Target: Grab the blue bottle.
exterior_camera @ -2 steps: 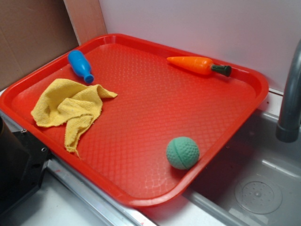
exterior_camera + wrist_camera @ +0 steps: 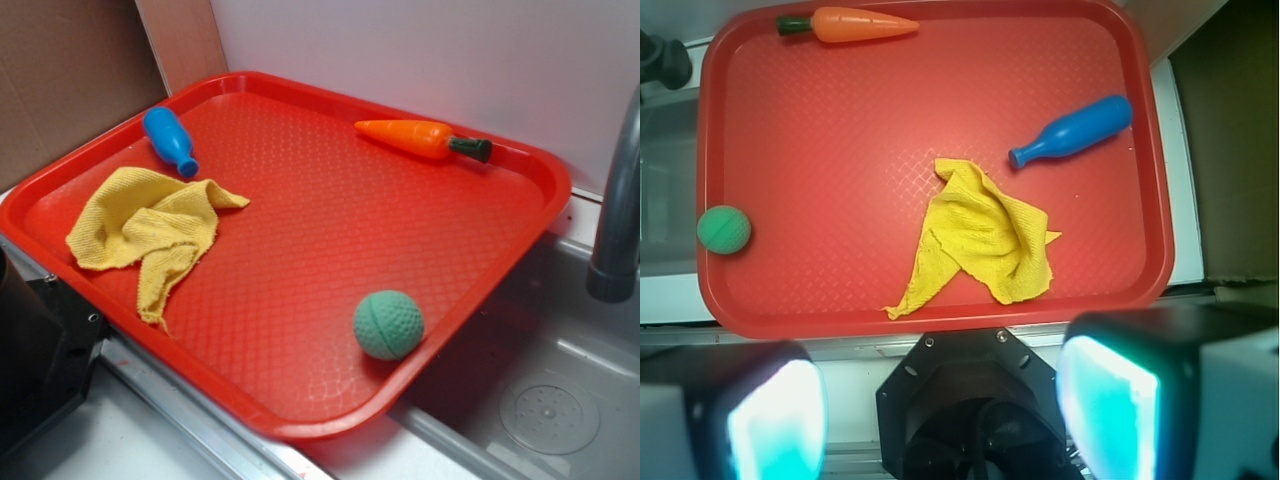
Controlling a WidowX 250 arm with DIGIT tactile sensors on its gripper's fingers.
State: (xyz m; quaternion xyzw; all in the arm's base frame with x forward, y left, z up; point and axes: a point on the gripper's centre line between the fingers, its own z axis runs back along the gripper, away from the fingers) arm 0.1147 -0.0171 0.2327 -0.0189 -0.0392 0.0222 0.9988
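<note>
The gripper (image 2: 940,415) hangs high above the near rim of the red tray (image 2: 520,230), its fingers (image 2: 775,420) spread wide with nothing between them, well short of any object. From the left, the blue bottle (image 2: 170,140) lies on its side near the tray's far-left corner, mouth pointing at the crumpled yellow cloth (image 2: 145,235) just beside it. Bare tray opens to the right, with the carrot (image 2: 420,138) along the back rim and the green ball (image 2: 388,325) near the front edge, both well clear of the likely approach.

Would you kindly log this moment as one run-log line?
phase: pre-grasp | end effector: open, high over tray edge | blue bottle: lying flat, untouched, beside yellow cloth
</note>
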